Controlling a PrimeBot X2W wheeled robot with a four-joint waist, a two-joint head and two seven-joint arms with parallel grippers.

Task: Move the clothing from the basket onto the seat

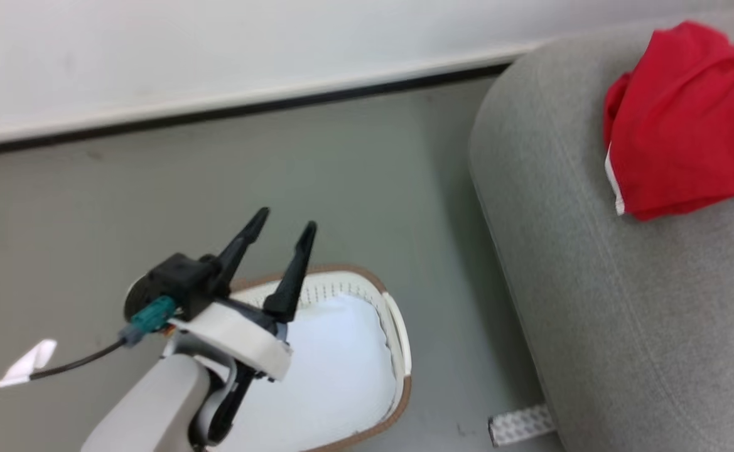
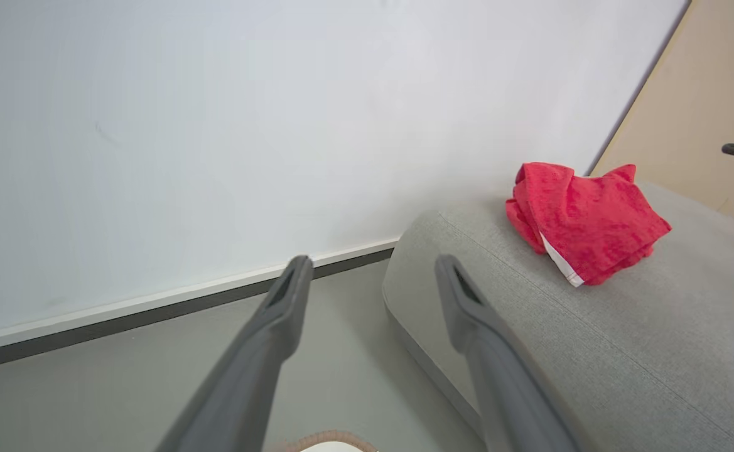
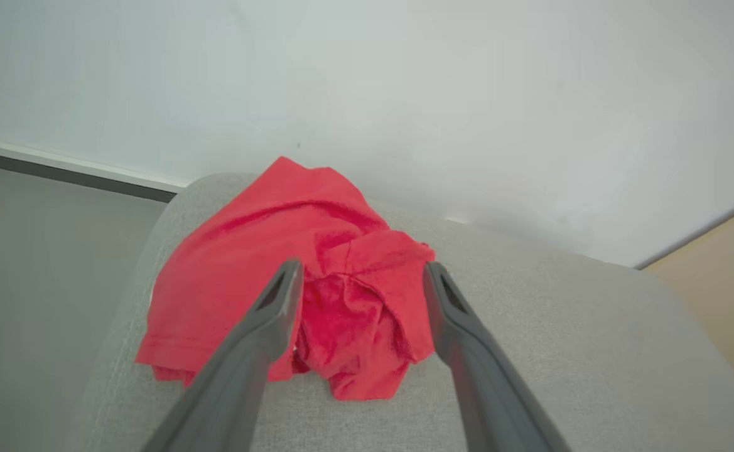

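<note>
A bright red, crumpled soft fabric garment [image 1: 680, 125] with a white trim lies bunched on the large light grey upholstered seat [image 1: 624, 326], at about 2 o'clock in the head view. It is well apart from the oval white perforated plastic basket [image 1: 402, 395] with a brown rim, which stands at 6 o'clock on the grey floor [image 1: 216, 176] — a pale blue-white pad [image 1: 335, 364] lies inside it. The left gripper [image 1: 286, 220] hangs over the basket's 11 o'clock rim, its two dark fingers spread and empty; the right gripper [image 3: 361, 269] points at the garment from 6 o'clock in its own wrist view — fingers wide apart, gripping nothing.
</note>
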